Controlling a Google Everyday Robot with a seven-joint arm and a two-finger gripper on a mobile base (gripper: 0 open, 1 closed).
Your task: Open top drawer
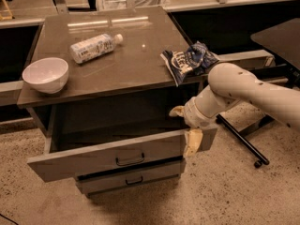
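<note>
Speckled beige floor [225, 191] surrounds a brown-topped cabinet [131, 64] bearing a white bowl [45, 74]; at centre right, the pale gripper [186, 128] is open at the pulled-out grey-brown top drawer's front.

We see a grey-brown table top [136, 60] carrying three things. A white bowl [45, 74] stands upright at its front left corner. A bottle [93, 47] lies on its side behind the bowl, cap pointing right, apart from it. A crumpled blue and white bag [190, 60] lies at the right edge, partly overhanging it. The table stands on a speckled floor [225, 196], where a black leg with a caster [243, 146] also rests. Below the bag, our gripper [183, 131] is open at the right end of the top drawer [93, 156].
</note>
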